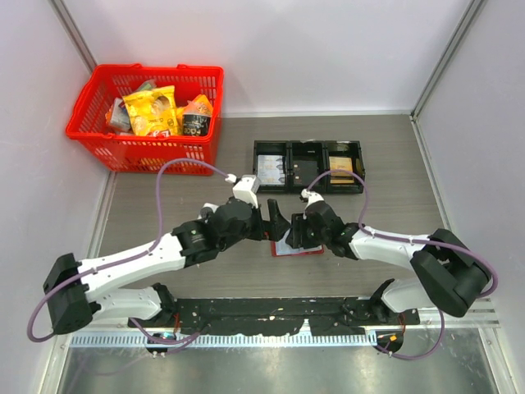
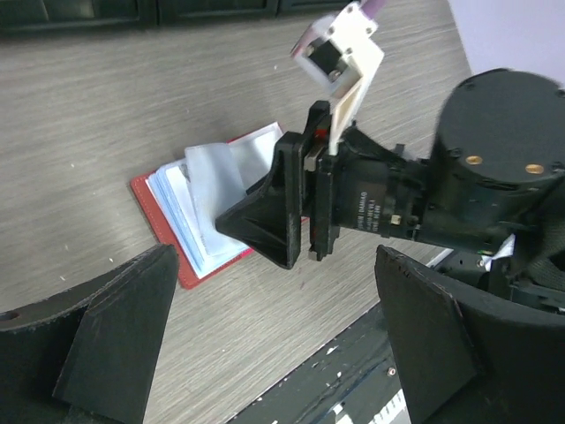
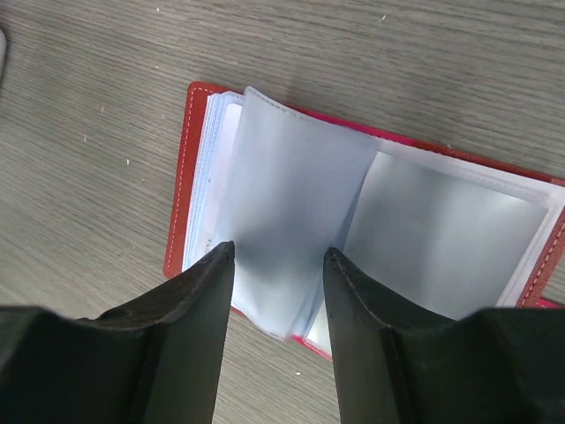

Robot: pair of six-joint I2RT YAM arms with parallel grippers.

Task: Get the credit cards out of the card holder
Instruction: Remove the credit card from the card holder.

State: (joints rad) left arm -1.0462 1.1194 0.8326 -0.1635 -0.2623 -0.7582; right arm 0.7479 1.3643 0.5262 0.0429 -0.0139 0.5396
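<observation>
Roughly midway between the left and right edges of the tabletop, and closer to the near edge than the far one, the card holder (image 1: 300, 247) lies spread open with its red cover flat on the wood and its pale blue-grey sleeves facing up. One sleeve leaf (image 3: 287, 221) is raised off the stack and stands between the two black fingers (image 3: 190, 309) of the right gripper (image 3: 278, 291). The right gripper reaches down over the holder's near side with a narrow gap still showing between its pads. From these views I cannot tell whether the pads touch the leaf or whether any credit cards sit inside the sleeves. The left gripper (image 1: 276, 223) hangs just to the left of the right one, near the holder's left side. Its wrist view shows its fingers (image 2: 115, 336) spread wide and holding nothing. A black tray (image 1: 308, 148) with three compartments sits toward the far edge, well apart from the holder, and has a pale printed piece (image 1: 271, 168) in its left compartment. A red basket (image 1: 98, 94) filled with packets occupies the far left corner.
</observation>
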